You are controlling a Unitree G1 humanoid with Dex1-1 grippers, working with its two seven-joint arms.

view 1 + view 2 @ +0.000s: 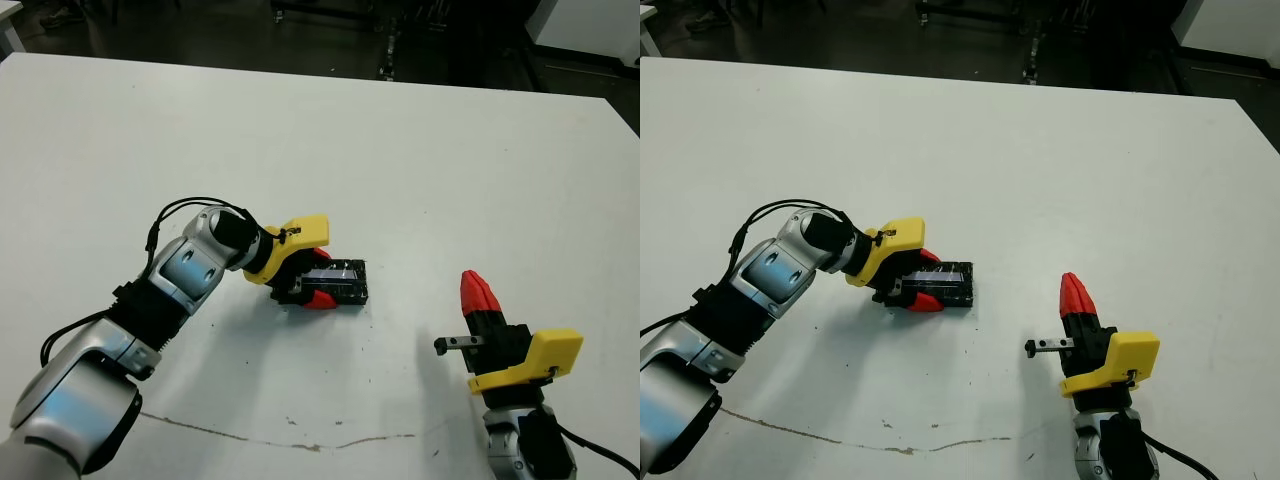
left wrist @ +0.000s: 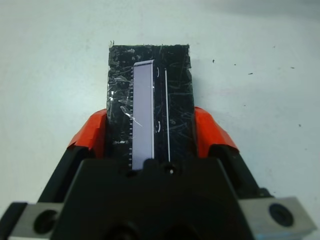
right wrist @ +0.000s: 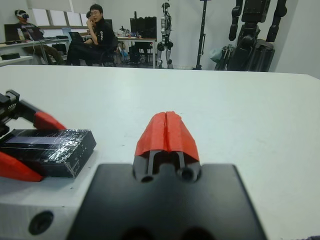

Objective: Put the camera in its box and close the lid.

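White table (image 1: 420, 150) fills most of the head views, matte and bare apart from a few dark specks and a thin brownish scratch line near the robot's edge. Beyond its far edge the floor is dark, with black stands and frames. In the right wrist view, people (image 3: 97, 32) sit at desks behind the table, and dark robot figures stand against a pale wall.

Left gripper (image 1: 315, 285) is clamped on the lid (image 2: 150, 95), a black crinkled slab with a pale strip, lying flat on the table with a red finger on each long side. Whether the box sits beneath it cannot be told.

Right gripper (image 3: 167, 131) hovers well apart, fingers pressed together, holding nothing.
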